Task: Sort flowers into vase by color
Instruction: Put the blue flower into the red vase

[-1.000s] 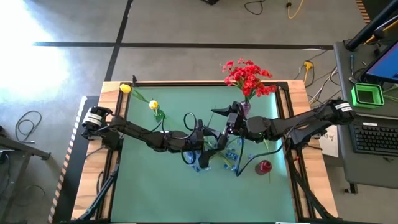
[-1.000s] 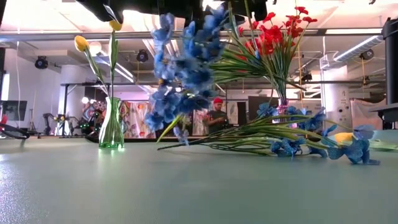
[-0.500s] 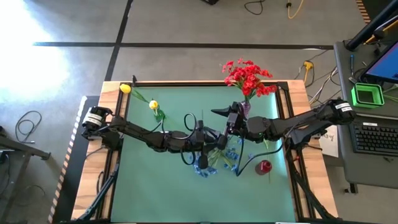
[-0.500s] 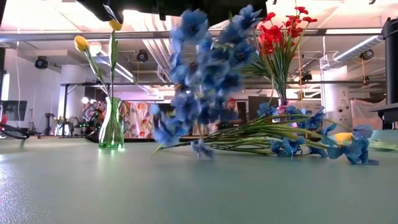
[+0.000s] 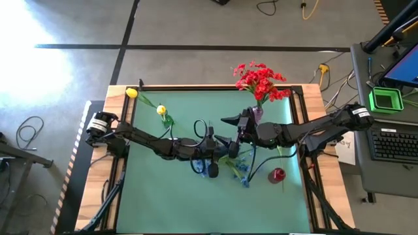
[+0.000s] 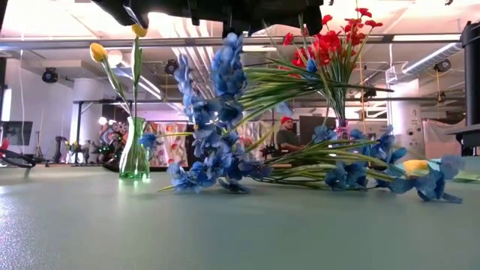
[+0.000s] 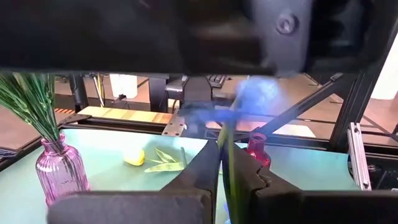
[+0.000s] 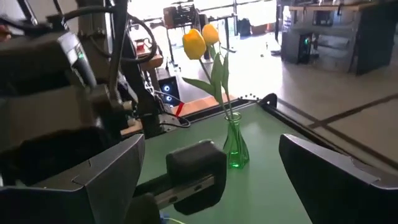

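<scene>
Across the green surface (image 5: 150, 189), reds stand in the pink vase (image 7: 60, 171) at one o'clock, yellows in the green vase (image 8: 236, 144) at ten. Centre: left tool (image 5: 221, 154) clamped on a blue stem (image 7: 225, 163); right tool (image 5: 232, 138) spread wide. Blue flowers (image 6: 352, 169) remain, loose red vase (image 5: 277, 175) at four.

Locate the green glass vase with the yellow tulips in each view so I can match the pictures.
High view: the green vase stands in the table's far left part, beyond the left arm.
Low view: the vase stands at left, tulips rising above it.
Left wrist view: not in it.
Right wrist view: the vase stands centre, near the table's edge.
Shared landmark: the yellow tulips in it.
</scene>
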You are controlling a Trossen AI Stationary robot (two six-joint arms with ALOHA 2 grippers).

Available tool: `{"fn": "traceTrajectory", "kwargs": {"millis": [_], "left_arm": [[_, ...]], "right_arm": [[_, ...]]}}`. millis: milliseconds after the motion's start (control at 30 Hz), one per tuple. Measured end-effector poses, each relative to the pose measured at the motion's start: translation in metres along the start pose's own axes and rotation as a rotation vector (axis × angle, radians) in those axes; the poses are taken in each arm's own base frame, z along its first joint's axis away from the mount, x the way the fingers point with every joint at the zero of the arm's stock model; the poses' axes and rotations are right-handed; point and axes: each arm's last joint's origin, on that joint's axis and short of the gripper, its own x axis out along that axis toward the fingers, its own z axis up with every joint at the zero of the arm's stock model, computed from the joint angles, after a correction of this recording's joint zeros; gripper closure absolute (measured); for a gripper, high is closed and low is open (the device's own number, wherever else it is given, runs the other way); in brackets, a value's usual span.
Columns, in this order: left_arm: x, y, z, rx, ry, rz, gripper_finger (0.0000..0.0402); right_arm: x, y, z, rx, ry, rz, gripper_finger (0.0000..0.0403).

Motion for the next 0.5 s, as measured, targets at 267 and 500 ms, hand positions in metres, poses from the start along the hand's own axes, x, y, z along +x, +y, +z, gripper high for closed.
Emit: {"fn": "traceTrajectory", "kwargs": {"millis": [267,500], "left_arm": [[0.005,-0.001,-0.012,-0.008,0.031,0.002,0.0401],[0.003,-0.006,-0.015,0.039,0.049,-0.021,0.0401]], "right_arm": [[0.000,0.000,0.001,0.035,-0.008,-0.006,0.0039],[0.000,-0.001,0.003,0.042,-0.025,-0.018,0.0039]]}}
